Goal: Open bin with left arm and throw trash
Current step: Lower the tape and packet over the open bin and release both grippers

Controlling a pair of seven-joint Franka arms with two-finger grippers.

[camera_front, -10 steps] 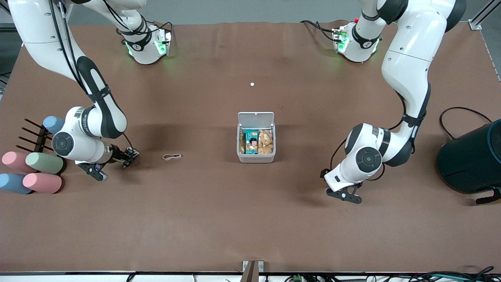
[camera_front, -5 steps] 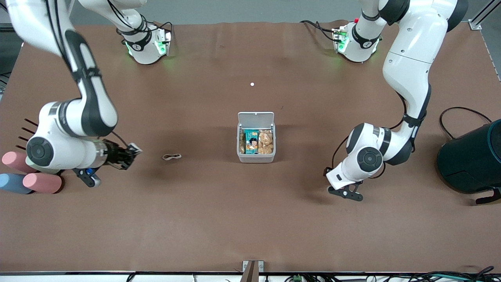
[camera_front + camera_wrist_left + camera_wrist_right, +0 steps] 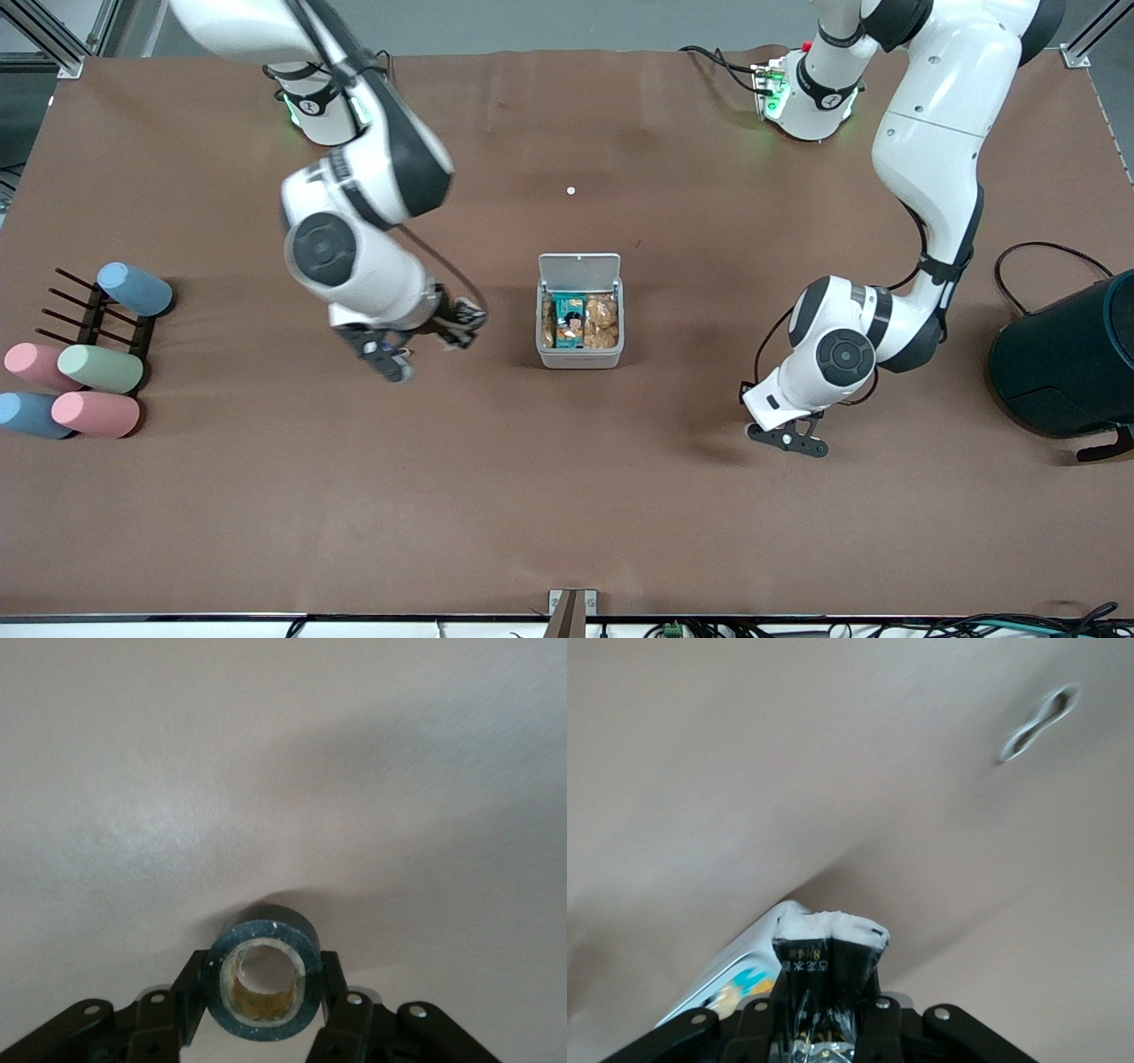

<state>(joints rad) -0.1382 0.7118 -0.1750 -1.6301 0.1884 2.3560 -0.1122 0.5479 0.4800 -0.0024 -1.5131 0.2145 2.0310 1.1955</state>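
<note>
The white bin (image 3: 580,356) stands mid-table with its lid (image 3: 579,266) hinged open, and snack packets lie inside. My right gripper (image 3: 462,324) is high above the table beside the bin, toward the right arm's end, shut on the dark printed packet (image 3: 829,961). The bin's corner (image 3: 731,979) shows beside my right gripper (image 3: 828,997). The rubber band (image 3: 1036,722) lies on the table in the right wrist view and is hidden under the arm in the front view. My left gripper (image 3: 790,440) is low over the table toward the left arm's end. My left gripper (image 3: 264,970) is shut on the black tape ring (image 3: 266,1014).
Pastel cylinders (image 3: 93,370) lie on and beside a dark rack at the right arm's end. A large dark teal round container (image 3: 1067,359) with a black cable stands at the left arm's end. A tiny white dot (image 3: 570,190) lies farther from the front camera than the bin.
My right arm has swung from beside the pastel cylinders to beside the bin, carrying the packet, and now covers the rubber band in the front view. The left arm has barely moved.
</note>
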